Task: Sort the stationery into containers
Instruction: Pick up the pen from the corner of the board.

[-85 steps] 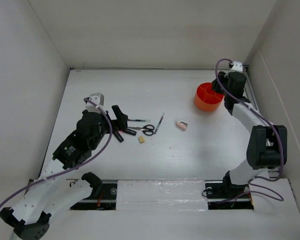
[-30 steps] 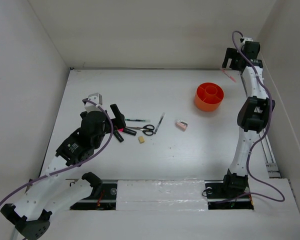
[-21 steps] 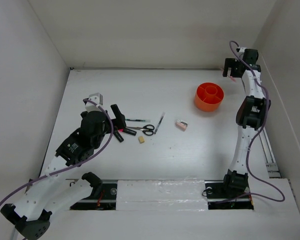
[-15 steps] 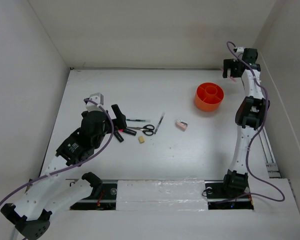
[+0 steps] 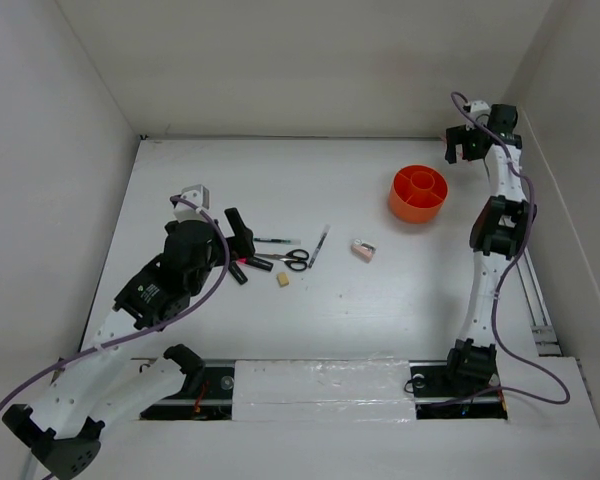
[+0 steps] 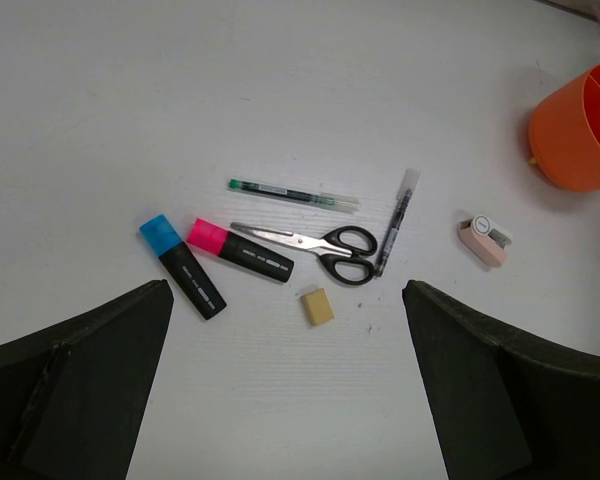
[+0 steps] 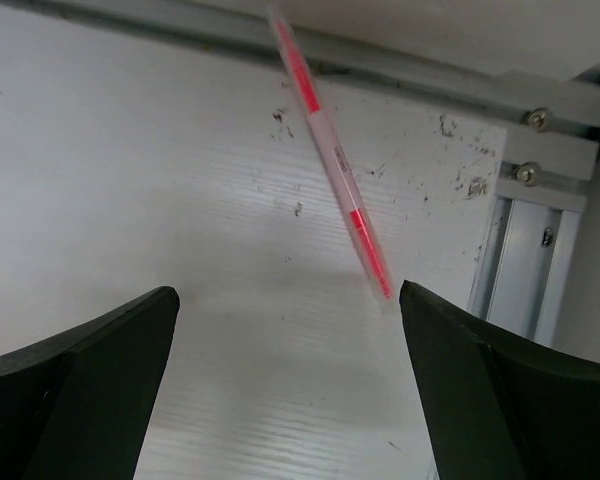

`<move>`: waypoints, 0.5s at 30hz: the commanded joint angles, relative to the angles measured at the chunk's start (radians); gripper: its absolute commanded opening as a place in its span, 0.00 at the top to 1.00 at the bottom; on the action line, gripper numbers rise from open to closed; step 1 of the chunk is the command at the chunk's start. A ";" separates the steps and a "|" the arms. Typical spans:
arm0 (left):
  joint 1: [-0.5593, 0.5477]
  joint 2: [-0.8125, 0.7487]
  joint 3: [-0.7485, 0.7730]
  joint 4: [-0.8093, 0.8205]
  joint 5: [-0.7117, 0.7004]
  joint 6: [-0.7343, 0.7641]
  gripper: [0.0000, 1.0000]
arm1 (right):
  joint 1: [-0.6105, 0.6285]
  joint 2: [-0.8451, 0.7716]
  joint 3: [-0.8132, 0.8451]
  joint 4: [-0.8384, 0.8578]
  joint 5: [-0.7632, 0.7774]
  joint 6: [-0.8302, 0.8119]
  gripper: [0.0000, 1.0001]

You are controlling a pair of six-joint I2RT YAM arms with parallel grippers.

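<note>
Lying near the table's back rail in the right wrist view is a pink pen [image 7: 332,165]. My right gripper [image 7: 288,300] hangs open above it, empty, its right finger close to the pen's near tip. From above, that gripper [image 5: 467,146] is at the back right corner, behind the orange pot [image 5: 418,194]. My left gripper [image 6: 285,330] is open and empty above the eraser cube [image 6: 317,306]. Beyond it lie a blue-capped marker [image 6: 182,266], a pink-capped marker [image 6: 240,250], scissors [image 6: 325,241], a green pen [image 6: 293,193], a grey pen [image 6: 396,220] and a pinkish sharpener [image 6: 483,240].
White walls enclose the table on three sides. A metal rail [image 7: 525,250] with screws runs along the right edge by the pink pen. The orange pot [image 6: 580,130] stands at the far right of the left wrist view.
My right arm left the orange pot, stretched up to the back right corner and over the last second shifted slightly there. The left arm has barely moved.
</note>
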 commanded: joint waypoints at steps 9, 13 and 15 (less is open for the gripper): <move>0.000 0.009 -0.011 0.036 0.002 0.023 0.00 | -0.075 0.010 0.073 0.104 -0.161 0.010 0.02; 0.000 0.009 -0.011 0.036 0.002 0.023 0.00 | -0.086 0.024 0.091 0.104 -0.211 0.036 0.02; 0.000 0.009 -0.011 0.036 0.002 0.023 0.00 | -0.086 0.024 0.091 0.104 -0.211 0.045 0.02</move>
